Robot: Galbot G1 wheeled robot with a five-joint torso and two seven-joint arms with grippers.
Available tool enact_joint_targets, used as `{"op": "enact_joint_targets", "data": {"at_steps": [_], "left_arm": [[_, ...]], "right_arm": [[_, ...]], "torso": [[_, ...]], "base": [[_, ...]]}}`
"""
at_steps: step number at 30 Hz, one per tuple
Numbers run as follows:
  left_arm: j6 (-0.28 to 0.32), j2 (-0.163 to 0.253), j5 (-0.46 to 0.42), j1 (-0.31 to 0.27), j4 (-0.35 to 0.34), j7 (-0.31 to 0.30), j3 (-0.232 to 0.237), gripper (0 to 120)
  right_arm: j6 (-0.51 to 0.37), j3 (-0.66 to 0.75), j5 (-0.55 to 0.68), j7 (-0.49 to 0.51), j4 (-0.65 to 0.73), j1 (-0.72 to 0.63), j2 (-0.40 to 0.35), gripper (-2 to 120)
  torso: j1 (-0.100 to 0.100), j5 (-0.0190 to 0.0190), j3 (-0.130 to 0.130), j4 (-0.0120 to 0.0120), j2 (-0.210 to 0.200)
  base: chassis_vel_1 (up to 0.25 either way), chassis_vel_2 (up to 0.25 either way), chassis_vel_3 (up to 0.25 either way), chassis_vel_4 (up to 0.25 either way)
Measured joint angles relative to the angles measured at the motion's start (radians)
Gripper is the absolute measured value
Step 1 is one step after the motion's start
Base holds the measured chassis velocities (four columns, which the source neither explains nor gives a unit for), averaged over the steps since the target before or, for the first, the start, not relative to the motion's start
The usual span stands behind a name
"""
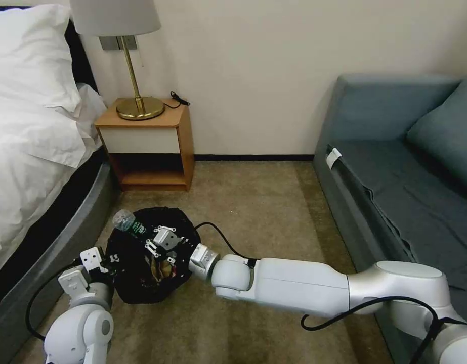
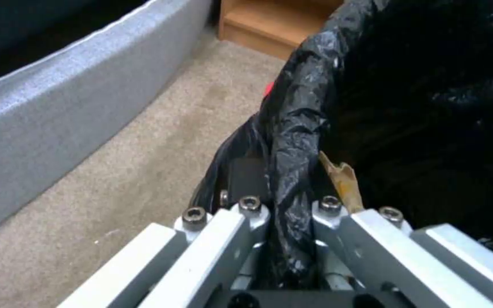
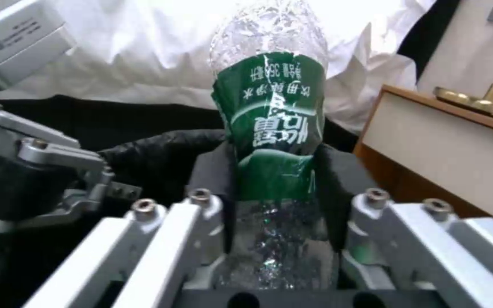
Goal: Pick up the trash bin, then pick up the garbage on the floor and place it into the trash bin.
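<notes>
The right gripper is releasing the bottle from between its pads, over the trash bin at about its 11 o'clock edge. The left gripper is pressed together on the bin's black bag at 9 o'clock. The bin stands on the carpet, with the nightstand at its 12 o'clock.

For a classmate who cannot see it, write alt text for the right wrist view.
The right tool is releasing a clear bottle with a green label from between its two dark pads, above the black-lined trash bin. The left tool holds the bin's rim at one side. Behind are white bedding and a wooden nightstand bearing a brass lamp base.
</notes>
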Motion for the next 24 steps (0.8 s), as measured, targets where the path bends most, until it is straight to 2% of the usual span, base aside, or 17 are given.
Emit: {"op": "enact_joint_targets", "data": {"at_steps": [2,5,6,8,12,13,15,17,19,22,24], "left_arm": [[0.0,0.0,0.0,0.0,0.0,0.0,-0.001,2],[0.001,0.001,-0.002,-0.001,-0.002,0.0,-0.001,2],[0.001,0.001,-0.002,-0.001,-0.002,0.0,-0.001,2],[0.002,0.0,-0.002,-0.004,-0.002,-0.001,0.0,2],[0.002,-0.001,-0.002,-0.006,0.001,-0.001,0.003,2],[0.003,-0.003,-0.002,-0.007,0.004,-0.001,0.004,2],[0.003,-0.004,-0.002,-0.008,0.005,-0.002,0.004,2],[0.003,-0.007,-0.002,-0.008,0.006,-0.002,0.006,2],[0.002,-0.009,-0.005,-0.008,0.008,-0.006,0.006,2],[0.006,-0.01,-0.054,-0.008,0.01,-0.034,0.006,2],[0.03,-0.01,-0.163,-0.008,0.017,-0.105,0.009,2]], "right_arm": [[-0.002,0.003,-0.001,0.0,0.004,0.0,-0.005,36],[-0.009,0.008,-0.002,0.001,0.027,-0.004,-0.019,50],[-0.009,0.008,-0.002,0.001,0.027,-0.004,-0.019,50],[-0.013,0.009,-0.002,0.003,0.038,-0.007,-0.028,62],[-0.014,0.009,-0.004,0.006,0.041,-0.01,-0.033,73],[-0.015,0.009,-0.005,0.007,0.042,-0.01,-0.036,81],[-0.015,0.009,-0.006,0.007,0.042,-0.01,-0.038,84],[-0.015,0.013,-0.008,0.008,0.044,-0.01,-0.04,94],[-0.015,0.021,-0.008,0.009,0.047,-0.009,-0.04,98],[-0.015,0.041,-0.008,0.009,0.053,-0.001,-0.042,99],[-0.015,0.059,-0.007,0.009,0.063,0.012,-0.051,100]], "torso": [[0.0,0.0,0.0,0.0,0.0],[0.0,0.0001,0.0,0.0,0.0],[0.0,0.0001,0.0,0.0,0.0],[0.0,0.0001,0.0,-0.0001,0.0],[0.0,0.0,0.0,0.0,0.0],[0.0,0.0,0.0,0.0,0.0],[0.0,0.0,0.0,0.0,0.0],[0.0,0.0,0.0,0.0,0.0],[0.0,0.0,0.0,-0.0001,0.0],[0.0,0.0001,0.0,0.0001,0.0],[0.0,0.0,0.0,0.0,0.0]], "base": [[0.0,0.0,0.0,0.0],[0.0,0.0,0.0,0.0],[0.0,0.0,0.0,0.0],[0.0,0.0,0.0,0.0],[0.0,0.0,0.0,0.0],[0.0,0.0,0.0,0.0],[0.0,0.0,0.0,0.0],[0.0,0.0,0.0,0.0],[0.0,0.0,0.0,0.0],[0.0,0.0,0.0,0.0],[0.0,0.0,0.0,0.0]]}}
